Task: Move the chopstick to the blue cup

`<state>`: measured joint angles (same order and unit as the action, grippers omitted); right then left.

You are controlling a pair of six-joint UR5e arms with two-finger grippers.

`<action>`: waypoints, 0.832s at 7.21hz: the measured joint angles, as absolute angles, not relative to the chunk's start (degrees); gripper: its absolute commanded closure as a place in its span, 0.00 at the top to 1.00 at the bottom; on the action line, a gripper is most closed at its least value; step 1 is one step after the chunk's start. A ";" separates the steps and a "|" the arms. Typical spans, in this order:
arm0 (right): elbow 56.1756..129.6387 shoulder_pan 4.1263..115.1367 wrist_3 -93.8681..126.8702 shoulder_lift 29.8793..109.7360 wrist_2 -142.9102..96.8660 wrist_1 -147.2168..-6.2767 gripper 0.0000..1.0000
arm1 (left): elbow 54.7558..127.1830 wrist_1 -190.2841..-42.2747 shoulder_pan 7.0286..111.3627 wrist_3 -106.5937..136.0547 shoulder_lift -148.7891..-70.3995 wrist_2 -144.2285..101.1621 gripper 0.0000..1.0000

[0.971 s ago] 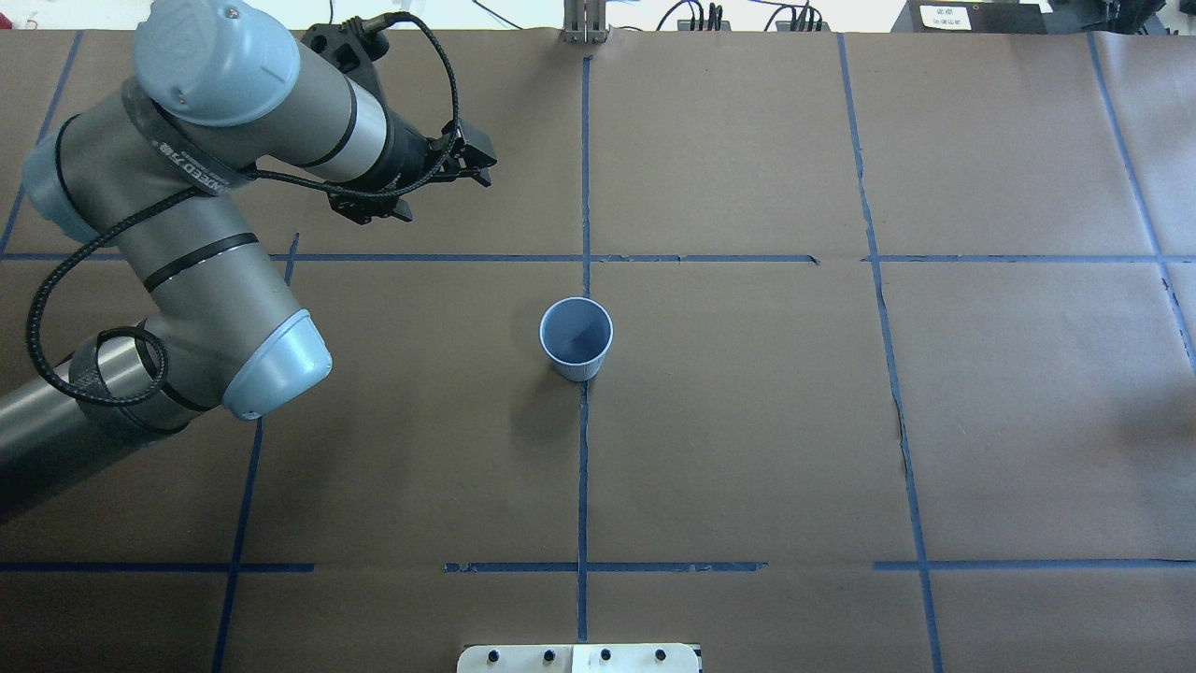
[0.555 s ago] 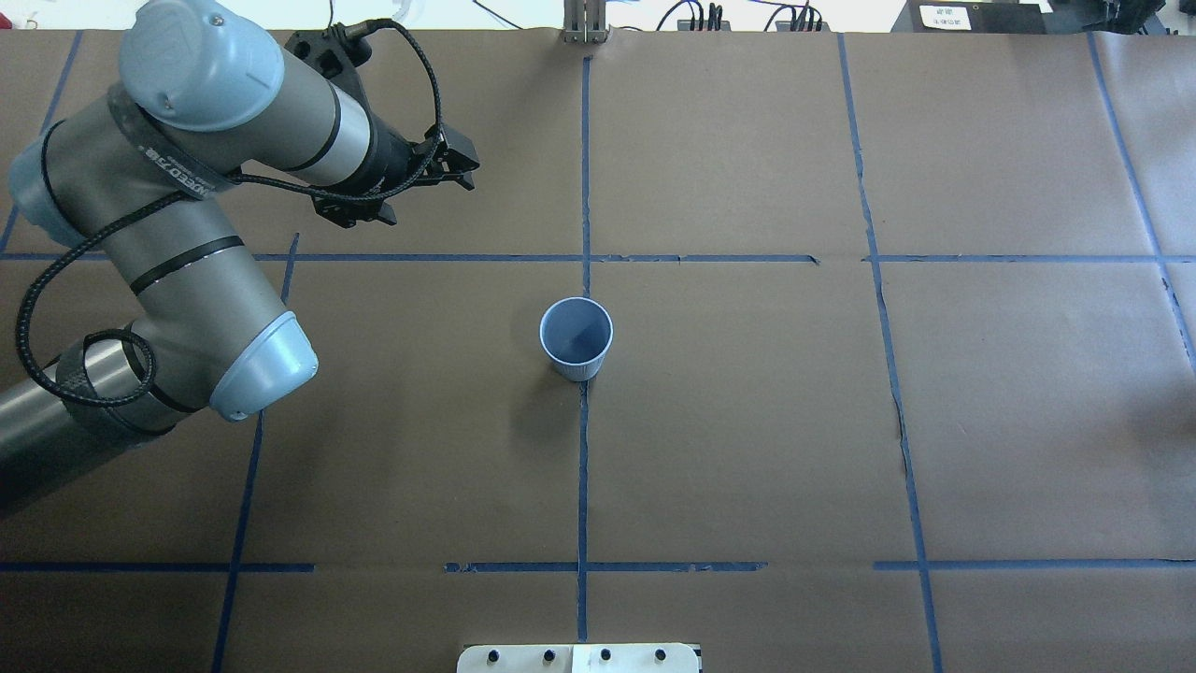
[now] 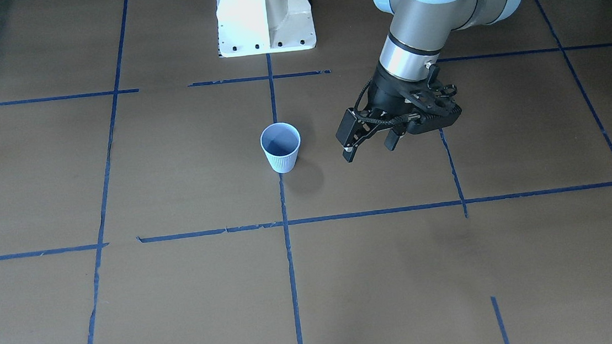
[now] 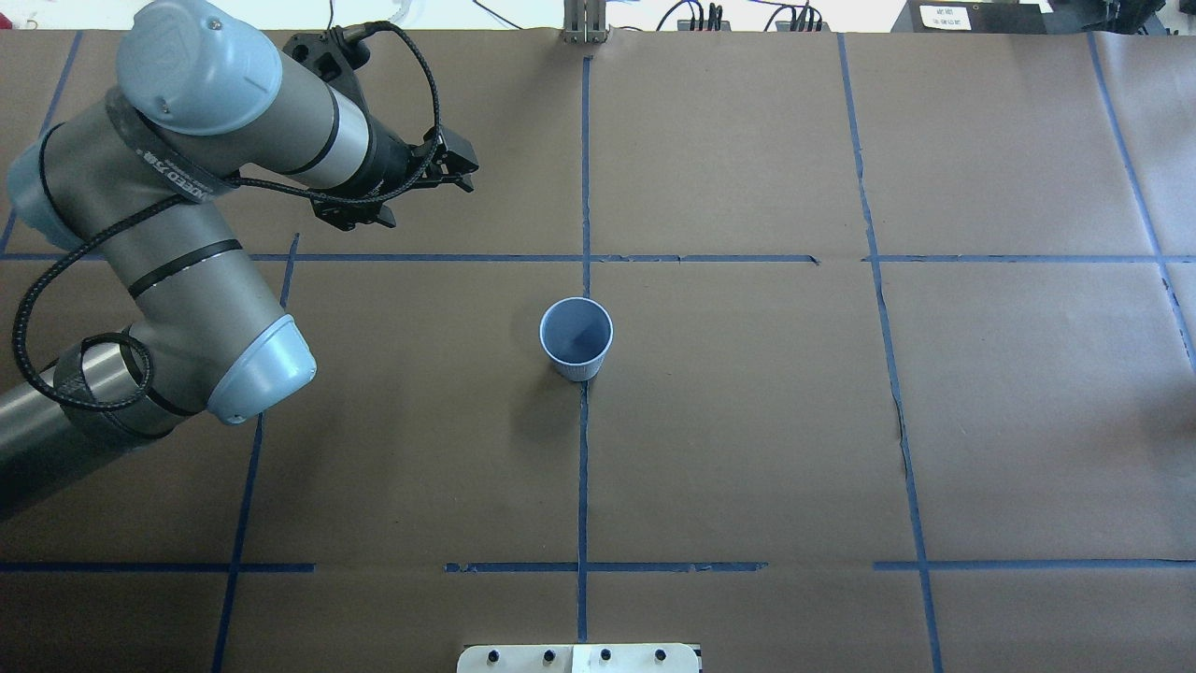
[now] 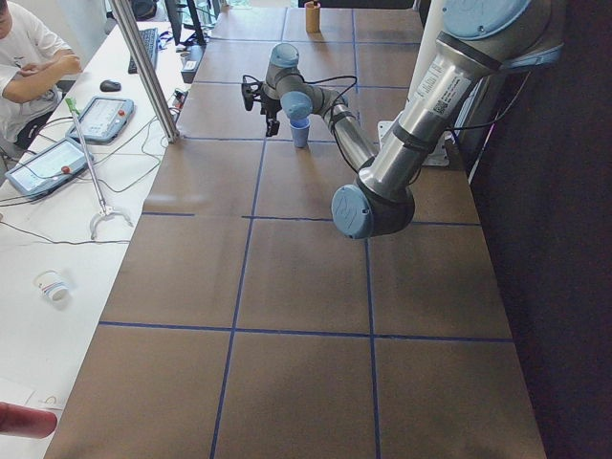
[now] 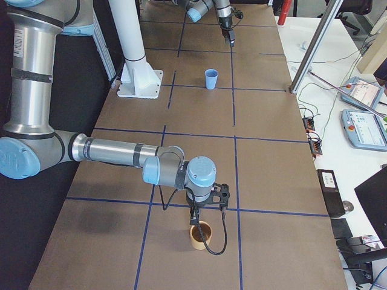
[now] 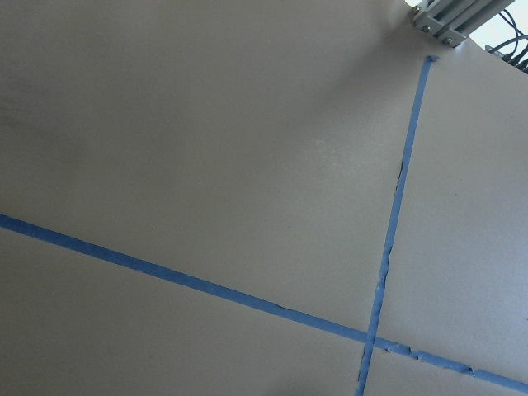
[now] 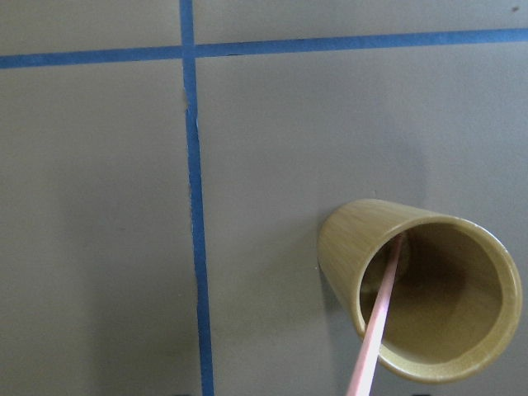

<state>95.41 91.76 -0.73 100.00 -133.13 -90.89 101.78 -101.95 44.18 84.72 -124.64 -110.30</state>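
The blue cup (image 4: 576, 338) stands upright and empty at the table's middle; it also shows in the front view (image 3: 281, 149) and the right-side view (image 6: 210, 78). My left gripper (image 4: 425, 198) (image 3: 369, 151) hangs open and empty above the table, apart from the cup a short way to its right. The pink-orange chopstick (image 8: 381, 309) leans inside a bamboo cup (image 8: 346, 247) at the table's right end. My right gripper (image 6: 202, 219) hovers just above that bamboo cup (image 6: 201, 237). It is open.
The white robot base (image 3: 264, 15) stands at the table's near edge. Blue tape lines grid the brown paper. A metal post (image 6: 314, 42) and a bench with tablets (image 6: 363, 130) lie beyond the far edge.
My left gripper has drawn back a little to the left, away from the blue cup, still open. The cup has not moved.
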 measured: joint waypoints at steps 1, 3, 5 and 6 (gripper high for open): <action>95.44 91.76 0.25 100.47 -133.03 -90.92 0.54 | 101.78 -101.95 44.09 84.72 -124.63 -110.30 1.00; 95.60 91.76 4.14 100.44 -133.03 -90.60 0.46 | 101.81 -101.95 43.98 84.72 -124.57 -110.28 1.00; 96.24 91.76 7.06 99.94 -133.08 -90.39 0.46 | 101.85 -101.95 43.95 84.75 -124.55 -110.16 1.00; 96.38 91.76 7.37 99.56 -133.07 -90.36 0.42 | 101.89 -101.95 43.95 84.78 -124.48 -110.02 1.00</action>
